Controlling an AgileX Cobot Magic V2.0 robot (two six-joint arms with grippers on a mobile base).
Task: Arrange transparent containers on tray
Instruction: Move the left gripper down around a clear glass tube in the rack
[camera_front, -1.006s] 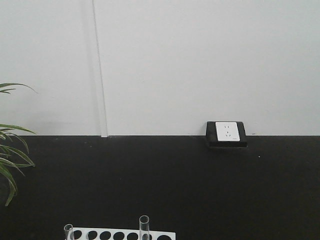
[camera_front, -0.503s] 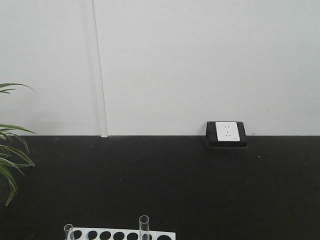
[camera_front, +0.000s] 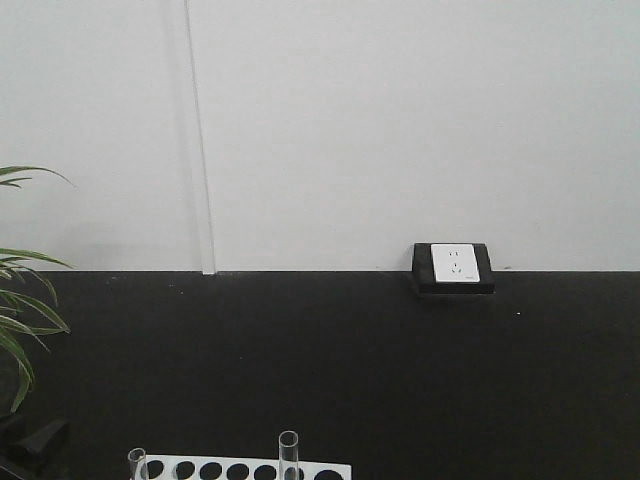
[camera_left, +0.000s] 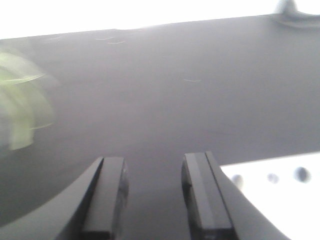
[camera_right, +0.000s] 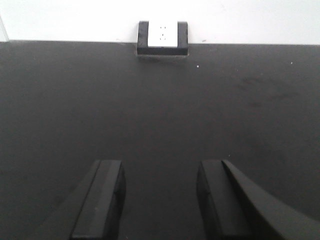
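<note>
Two transparent containers stand upright in a white rack (camera_front: 250, 469) at the bottom edge of the front view: a taller tube (camera_front: 289, 452) and a shorter one (camera_front: 137, 462) at the rack's left end. The tray is out of view. My left gripper (camera_left: 155, 197) is open and empty above the black tabletop, and the rack's corner (camera_left: 280, 195) lies just right of its right finger (camera_left: 202, 197). My right gripper (camera_right: 160, 200) is also open and empty over bare black table, pointing at the back wall.
A wall socket box (camera_front: 454, 266) sits at the table's back edge, also seen from the right wrist (camera_right: 162, 36). Green plant leaves (camera_front: 20, 320) hang in at the left, blurred in the left wrist view (camera_left: 20, 110). A dark arm part (camera_front: 35, 440) shows at lower left.
A dark part of the left arm has come into the lower left corner of the front view. The tubes and the rack have not moved.
</note>
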